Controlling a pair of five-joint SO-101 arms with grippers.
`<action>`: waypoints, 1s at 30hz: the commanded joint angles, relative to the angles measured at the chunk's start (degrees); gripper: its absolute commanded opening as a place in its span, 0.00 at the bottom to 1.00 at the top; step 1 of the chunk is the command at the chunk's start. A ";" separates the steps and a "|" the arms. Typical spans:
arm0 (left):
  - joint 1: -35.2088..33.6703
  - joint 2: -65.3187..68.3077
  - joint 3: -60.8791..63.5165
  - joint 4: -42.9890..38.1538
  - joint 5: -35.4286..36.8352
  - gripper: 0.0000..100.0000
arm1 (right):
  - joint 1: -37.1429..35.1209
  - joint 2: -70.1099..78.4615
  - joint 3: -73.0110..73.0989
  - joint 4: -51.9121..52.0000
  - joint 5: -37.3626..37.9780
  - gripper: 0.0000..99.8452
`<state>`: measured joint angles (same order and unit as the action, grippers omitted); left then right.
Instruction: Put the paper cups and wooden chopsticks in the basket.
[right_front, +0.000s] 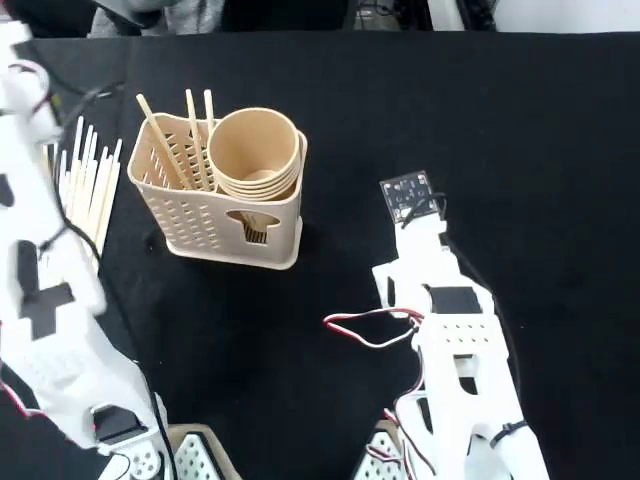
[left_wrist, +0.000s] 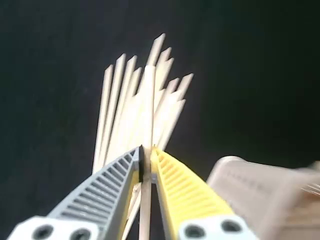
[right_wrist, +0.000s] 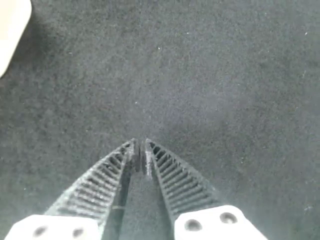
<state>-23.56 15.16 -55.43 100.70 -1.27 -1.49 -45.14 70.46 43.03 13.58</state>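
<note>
Closest to us, our left gripper (left_wrist: 146, 156) is pinched on one wooden chopstick (left_wrist: 145, 210), above the loose chopsticks (left_wrist: 125, 105) fanned out on the black cloth (right_front: 520, 120) just beside the basket (right_front: 215, 225). We see stacked paper cups (right_front: 255, 150) and three chopsticks (right_front: 193, 135) standing in that basket. Our right gripper (right_wrist: 140, 152) hangs over bare cloth, fingers together on nothing.

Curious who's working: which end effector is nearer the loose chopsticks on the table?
Left. The left end effector grips one of the chopsticks; the right end effector is to the right of the basket.
</note>
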 joint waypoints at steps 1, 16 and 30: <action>4.44 -7.91 0.04 -0.18 3.25 0.03 | 0.79 -0.31 -0.22 -1.05 0.53 0.03; 9.36 -23.91 7.43 0.18 3.96 0.03 | 0.88 -0.31 -0.22 -1.05 0.53 0.03; 14.64 -78.95 85.76 -60.75 -1.58 0.03 | 0.88 -0.31 -0.22 -1.05 0.53 0.03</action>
<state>-9.76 -54.02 10.07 63.52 -2.59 -1.49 -45.14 70.46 43.03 13.58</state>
